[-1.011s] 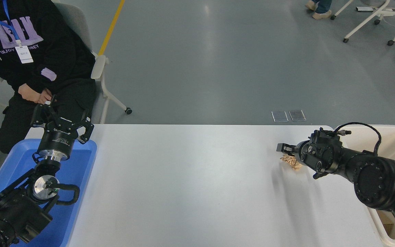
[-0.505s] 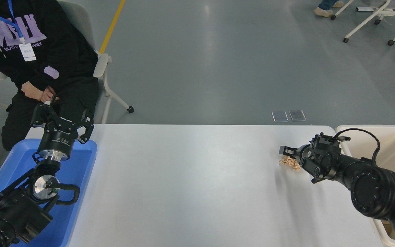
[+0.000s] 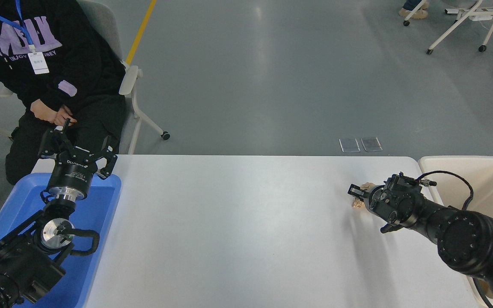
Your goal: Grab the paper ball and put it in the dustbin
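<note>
The jaws of the right gripper (image 3: pixel 359 193) sit at the right of the frame, low over the white desk (image 3: pixel 238 222), with the paper ball (image 3: pixel 360 202) showing tan on both sides of the black fingertip: a scrap above it and a larger lump below. The ball seems to be pinched between them, though the gripper body hides most of the contact. Whether the ball rests on the desk or is slightly lifted cannot be told. The right arm (image 3: pixel 464 239) runs back from there to the lower right corner, with a thin black cable looping over its wrist.

Just right of the gripper, at the right edge of the frame, stands the cream dustbin (image 3: pixel 492 164), its rim beside the desk's far right corner; the ball is outside it, near its left wall.

At the lower left, the left gripper (image 3: pixel 77 147) is parked over the blue tray (image 3: pixel 101 214), its jaws spread wide and holding nothing.

In the upper left a person (image 3: pixel 54 72) in black clothes sits on a chair (image 3: pixel 129 85) beyond the desk's far edge, hands together in the lap.
</note>
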You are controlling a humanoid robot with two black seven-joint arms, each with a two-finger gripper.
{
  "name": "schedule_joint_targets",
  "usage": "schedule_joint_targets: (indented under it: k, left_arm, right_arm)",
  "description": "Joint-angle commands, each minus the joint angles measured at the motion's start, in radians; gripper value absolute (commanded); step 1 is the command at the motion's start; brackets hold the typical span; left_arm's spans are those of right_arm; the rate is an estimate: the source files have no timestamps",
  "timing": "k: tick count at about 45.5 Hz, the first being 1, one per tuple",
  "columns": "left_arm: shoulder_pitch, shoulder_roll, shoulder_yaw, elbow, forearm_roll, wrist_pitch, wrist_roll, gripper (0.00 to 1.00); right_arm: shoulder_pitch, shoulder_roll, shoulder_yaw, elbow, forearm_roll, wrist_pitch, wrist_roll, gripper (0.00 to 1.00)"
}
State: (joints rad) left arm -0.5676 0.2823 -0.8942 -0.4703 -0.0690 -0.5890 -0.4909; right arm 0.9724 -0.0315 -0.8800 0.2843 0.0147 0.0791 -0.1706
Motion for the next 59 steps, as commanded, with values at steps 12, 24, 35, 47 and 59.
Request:
schedule_joint_targets:
  k: [12,24,35,47,59]
  left_arm:
    - [0.000,0.000,0.001,-0.001,0.000,0.000,0.000,0.99]
    - [0.000,0.000,0.000,-0.001,0.000,0.000,0.000,0.99]
    - [0.000,0.000,0.001,0.001,0.000,0.000,0.000,0.99]
    - [0.000,0.000,0.000,-0.001,0.000,0.000,0.000,0.99]
    - [0.000,0.000,0.001,-0.001,0.000,0.000,0.000,0.99]
  right_arm:
    - [0.035,-0.022,0.052,0.077,0.004,0.011,0.000,0.00]
    - [0.322,-0.251,0.000,0.545,0.002,0.045,0.000,0.00]
    - [0.686,-0.326,-0.161,0.923,0.001,0.293,0.009,0.00]
    - [1.009,-0.412,-0.178,1.101,0.005,0.654,0.009,0.00]
    - [1.227,-0.429,-0.214,1.194,0.005,0.706,0.009,0.00]
